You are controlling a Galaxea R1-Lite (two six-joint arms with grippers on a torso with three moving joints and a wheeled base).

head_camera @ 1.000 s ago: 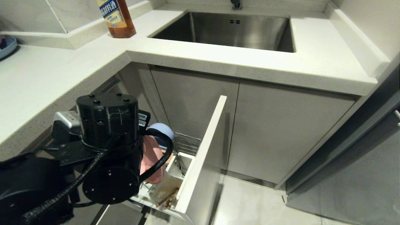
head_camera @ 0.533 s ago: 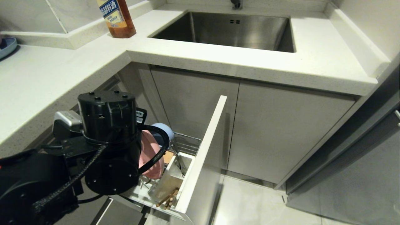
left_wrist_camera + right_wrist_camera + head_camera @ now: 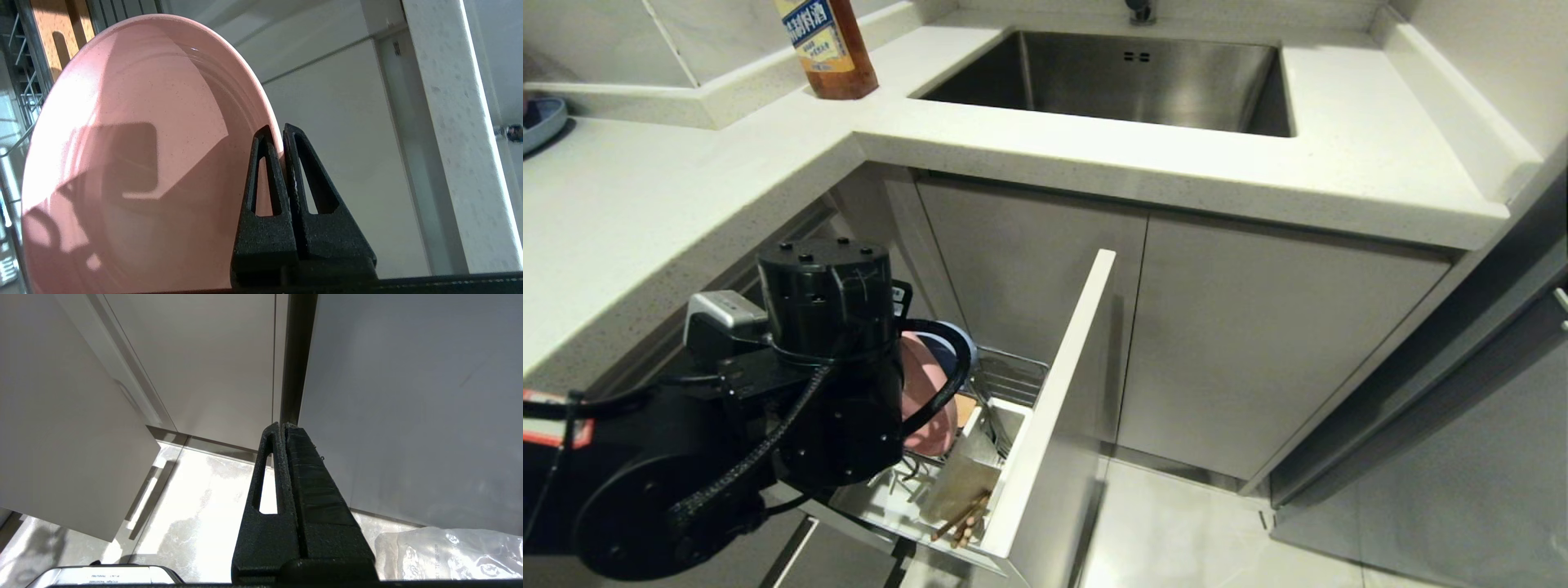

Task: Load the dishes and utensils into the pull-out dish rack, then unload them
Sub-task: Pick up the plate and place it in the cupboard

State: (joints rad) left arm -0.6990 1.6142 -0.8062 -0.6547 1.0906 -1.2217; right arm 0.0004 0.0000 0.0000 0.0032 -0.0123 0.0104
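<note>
1. The left gripper (image 3: 282,134) is squeezed tight on the rim of the pink plate (image 3: 135,163). One black finger sits on each side of the rim.
2. The pink plate (image 3: 929,408) stands on its edge, up over the pull-out dish rack (image 3: 1013,380). I cannot tell if it touches the rack.
3. A bit of the blue bowl (image 3: 947,347) peeks out just behind the plate.
4. The white utensil cup (image 3: 980,457) is at the front of the rack, by the pale front panel (image 3: 1058,392). The wooden chopsticks (image 3: 964,523) lean in it.
5. The slotted wooden strip (image 3: 61,41) shows behind the plate.
6. Above are the white counter (image 3: 1094,155), the steel sink (image 3: 1127,77) and a brown bottle (image 3: 829,49).
7. The right gripper (image 3: 282,430) is pressed together with nothing in it. It points about level, toward the gap by the grey cupboard doors (image 3: 212,363).
</note>
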